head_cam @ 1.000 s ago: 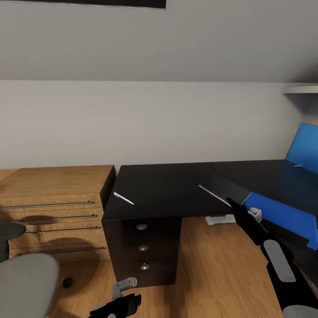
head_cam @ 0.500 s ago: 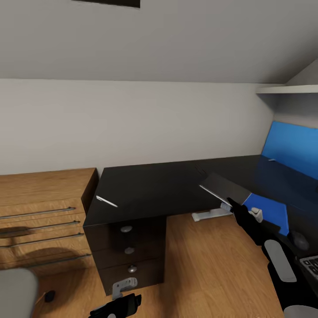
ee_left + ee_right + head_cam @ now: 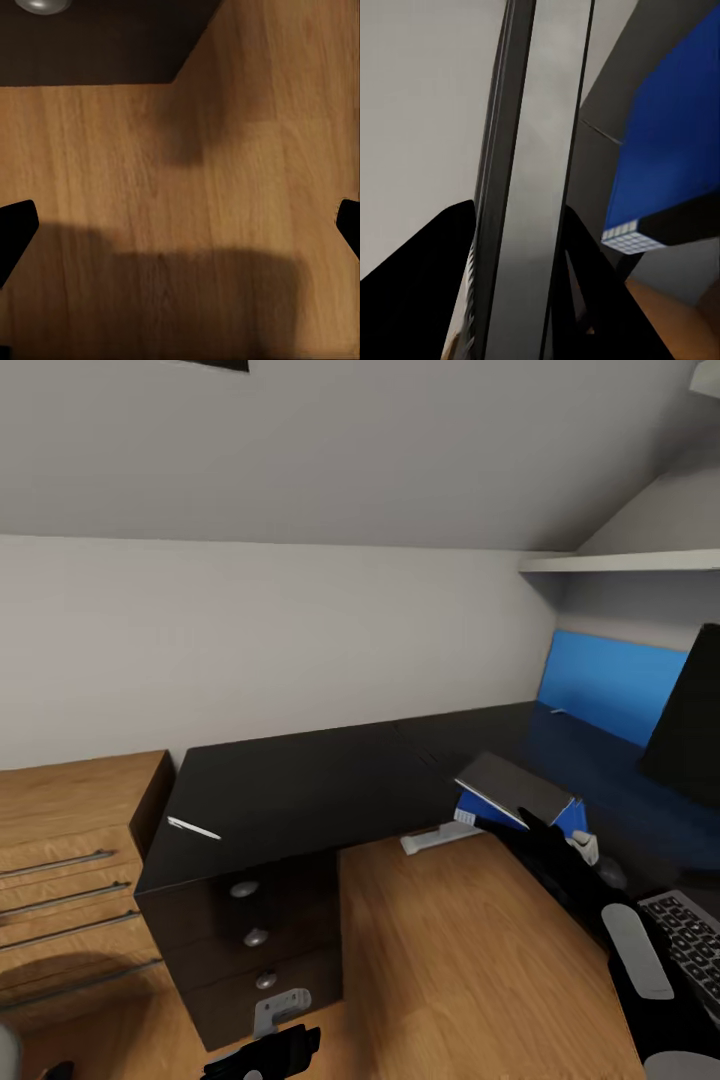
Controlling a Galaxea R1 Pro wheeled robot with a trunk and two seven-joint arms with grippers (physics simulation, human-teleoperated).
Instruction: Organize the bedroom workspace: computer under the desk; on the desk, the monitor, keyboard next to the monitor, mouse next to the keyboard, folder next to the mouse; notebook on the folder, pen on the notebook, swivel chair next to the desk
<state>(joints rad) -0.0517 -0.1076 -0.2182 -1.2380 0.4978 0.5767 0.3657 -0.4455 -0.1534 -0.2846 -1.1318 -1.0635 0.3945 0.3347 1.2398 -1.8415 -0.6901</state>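
My left pincer (image 3: 268, 1050) hangs low and near, spread wide, holding nothing. My right pincer (image 3: 548, 832) grips the near edge of the notebook (image 3: 512, 784), just over the folder (image 3: 572, 815) on the tabletop (image 3: 300, 790). The notebook looks thin, stiff and light, so I'd hold it flat.

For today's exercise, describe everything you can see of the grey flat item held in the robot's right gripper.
The notebook is a thin, flat, dark grey rectangle with a paler edge. The right gripper pinches one end, so it sticks out tilted above the edge of the black desk, over the blue folder lying there. In the right wrist view it runs edge-on between the black fingers, showing stacked grey layers. Whether it touches the folder cannot be told.
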